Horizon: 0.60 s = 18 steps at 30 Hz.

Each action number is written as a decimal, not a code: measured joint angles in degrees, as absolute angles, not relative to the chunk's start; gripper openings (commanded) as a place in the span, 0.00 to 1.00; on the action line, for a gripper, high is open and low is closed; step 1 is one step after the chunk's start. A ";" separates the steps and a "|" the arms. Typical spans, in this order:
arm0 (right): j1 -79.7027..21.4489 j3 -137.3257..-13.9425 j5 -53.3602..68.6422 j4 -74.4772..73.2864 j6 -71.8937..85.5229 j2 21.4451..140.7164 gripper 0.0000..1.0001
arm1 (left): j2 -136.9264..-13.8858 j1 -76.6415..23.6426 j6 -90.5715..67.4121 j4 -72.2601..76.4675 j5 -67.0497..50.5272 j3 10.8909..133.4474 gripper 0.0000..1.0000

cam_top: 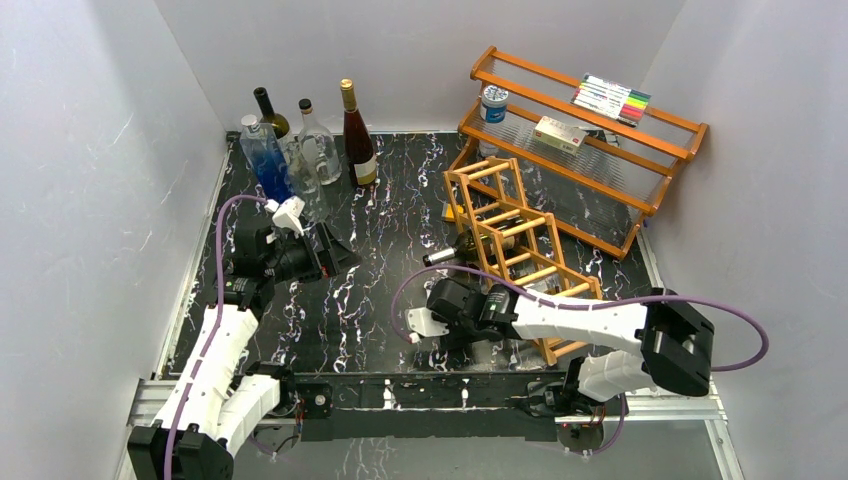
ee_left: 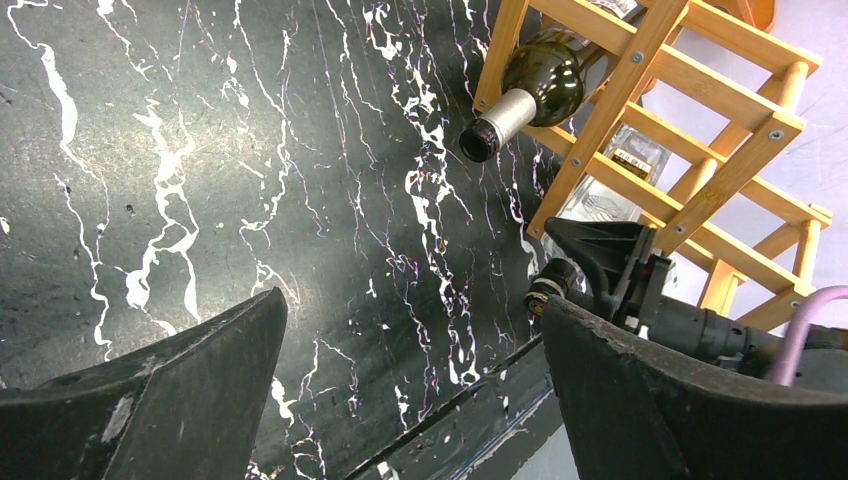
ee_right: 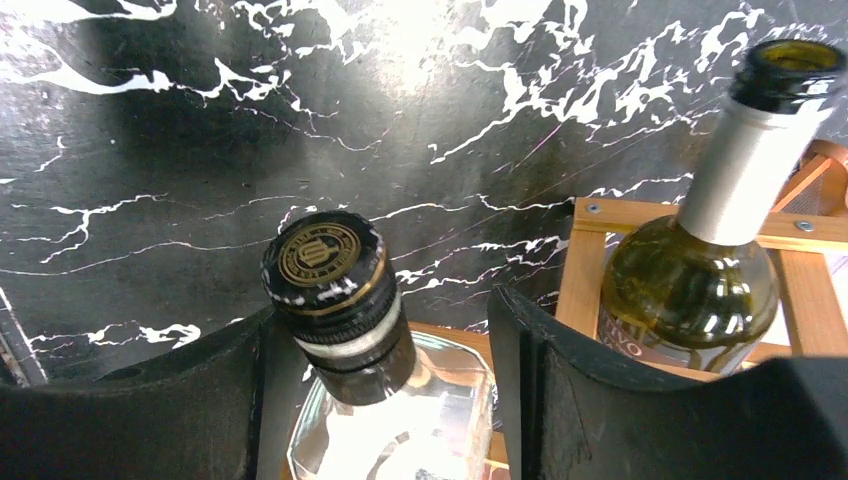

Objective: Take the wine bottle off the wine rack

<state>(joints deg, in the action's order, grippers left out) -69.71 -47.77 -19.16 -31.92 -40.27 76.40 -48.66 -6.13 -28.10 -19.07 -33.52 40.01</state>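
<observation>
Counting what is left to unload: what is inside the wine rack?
Two bottles: a green wine bottle with a silver-foiled neck, and a clear bottle with a black-gold cap, between the fingers of the right gripper. Their bases are hidden.

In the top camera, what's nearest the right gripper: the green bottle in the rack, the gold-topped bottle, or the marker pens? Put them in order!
1. green bottle, in the wine rack, just beyond the right gripper.
2. gold-topped bottle, standing back left.
3. marker pens, top shelf, back right.
</observation>
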 measured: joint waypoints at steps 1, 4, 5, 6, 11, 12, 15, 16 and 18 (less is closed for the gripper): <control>-69.89 -47.29 -19.81 -31.64 -40.77 76.93 0.64 | -48.66 -6.13 -28.05 -19.07 -33.52 40.01 0.98; -70.28 -46.24 -21.58 -31.00 -41.82 77.97 0.53 | -48.62 -6.13 -27.90 -19.07 -33.52 40.01 0.98; -70.43 -46.13 -21.85 -31.03 -42.11 78.24 0.50 | -48.53 -6.13 -27.83 -19.09 -33.52 40.01 0.98; -70.65 -46.04 -22.11 -30.92 -42.24 78.39 0.48 | -48.42 -6.13 -27.70 -19.14 -33.52 40.01 0.98; -72.79 -45.95 -23.49 -30.00 -42.92 78.48 0.40 | -47.55 -6.13 -27.46 -19.29 -33.47 39.92 0.98; -73.47 -45.95 -23.70 -29.56 -43.13 78.48 0.38 | -47.42 -6.13 -27.44 -19.31 -33.47 39.88 0.98; -75.85 -45.95 -23.94 -28.29 -43.20 78.76 0.33 | -47.27 -6.13 -27.35 -19.31 -33.45 39.83 0.98; -76.60 -45.95 -23.99 -28.01 -43.16 79.11 0.32 | -47.27 -6.13 -27.27 -19.31 -33.45 39.81 0.98; -77.93 -45.95 -24.69 -27.22 -43.09 80.16 0.30 | -47.27 -6.13 -27.22 -19.33 -33.45 39.81 0.98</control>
